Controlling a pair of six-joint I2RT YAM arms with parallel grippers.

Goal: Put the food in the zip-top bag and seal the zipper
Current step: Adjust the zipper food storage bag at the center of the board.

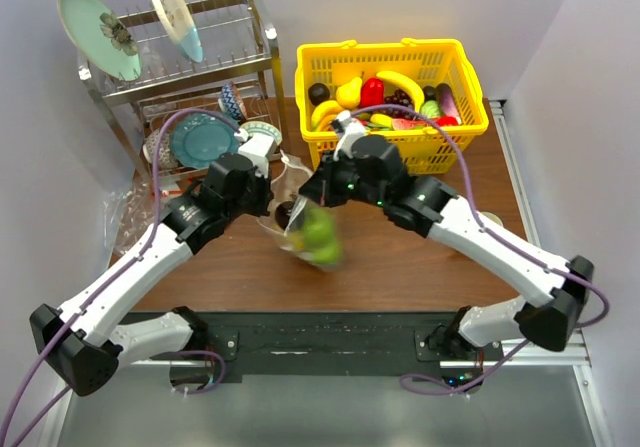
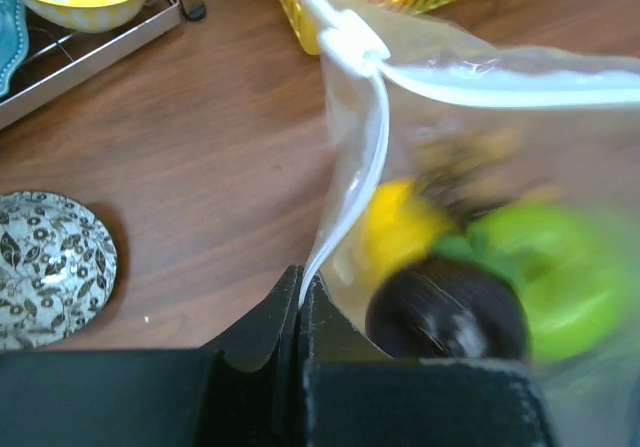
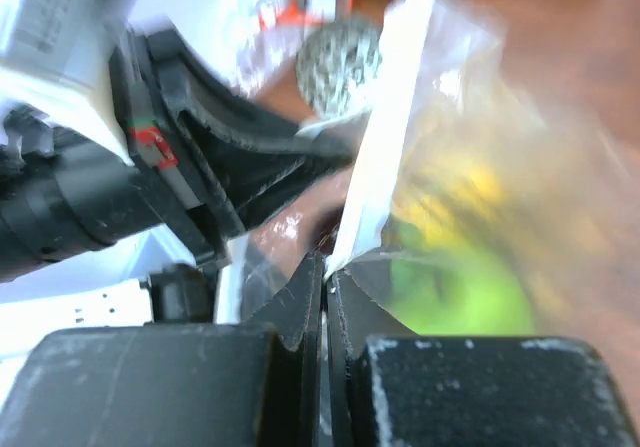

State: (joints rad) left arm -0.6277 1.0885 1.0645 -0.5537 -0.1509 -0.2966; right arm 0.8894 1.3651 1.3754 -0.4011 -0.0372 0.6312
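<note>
Clear plastic, first from above: one zip-top bag [image 1: 290,229] over the table [image 1: 400,267], hung between left arm [image 1: 150,257] and right arm [image 1: 470,232], both about equally near, just in front of one yellow basket [image 1: 455,137]. Green blur of food [image 1: 320,239] low in the bag; no count possible here.

From the left wrist: left fingers [image 2: 270,332] pressed together on the zipper [image 2: 352,192], a white strip rising up and away from the tips to a kink, then turning right along the bag's mouth. Below it, inside the bag: one green piece [image 2: 550,277], one dark round piece [image 2: 445,317], one yellow smear [image 2: 400,217]; too blurred for more.

From the right wrist: right fingers [image 3: 300,312] likewise closed, pinching the opposite rim of the bag's open mouth, long axis straight ahead and leaning slightly right. Left fingers farther off, holding the other rim from the left. Two pinches, then, on opposite rims of the open mouth. Likely next: the right fingers let go and reach into the basket for more food. Not yet sealed between the pinches.
</note>
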